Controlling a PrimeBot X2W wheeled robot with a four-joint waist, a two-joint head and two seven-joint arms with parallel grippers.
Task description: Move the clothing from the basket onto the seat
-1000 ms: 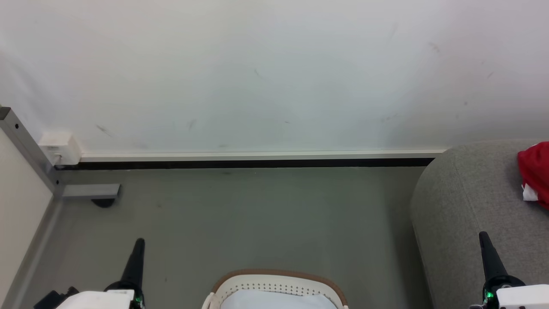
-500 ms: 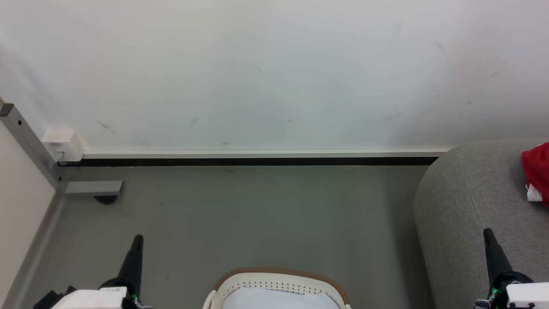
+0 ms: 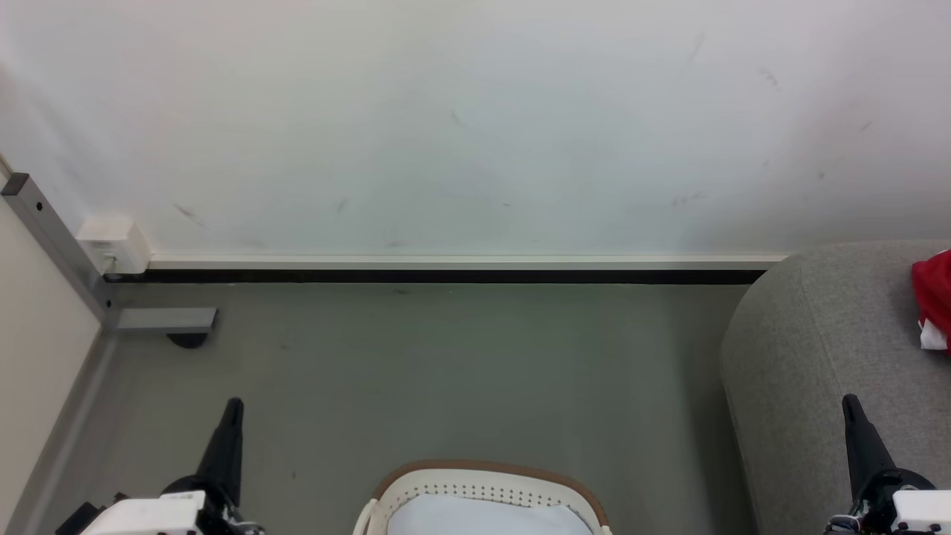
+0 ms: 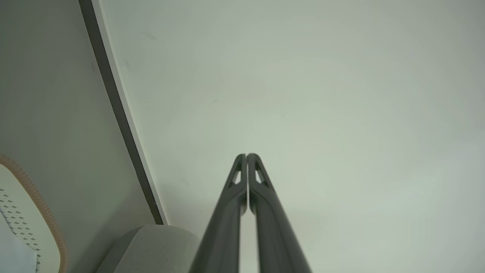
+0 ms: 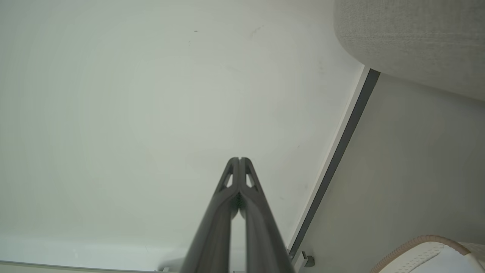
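seemingly done: finds red jersey (image 3: 935,296) on grey seat (image 3: 817,334) at three o'clock, apart from laundry basket (image 3: 483,469) at six; holds left gripper (image 3: 233,406), right gripper (image 3: 851,403) clenched empty; calls only for parking.

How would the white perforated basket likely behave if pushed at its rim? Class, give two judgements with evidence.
The basket looks like perforated plastic, so it is probably light and would slide on the smooth floor rather than tip. The pale cloth inside likely adds little weight.
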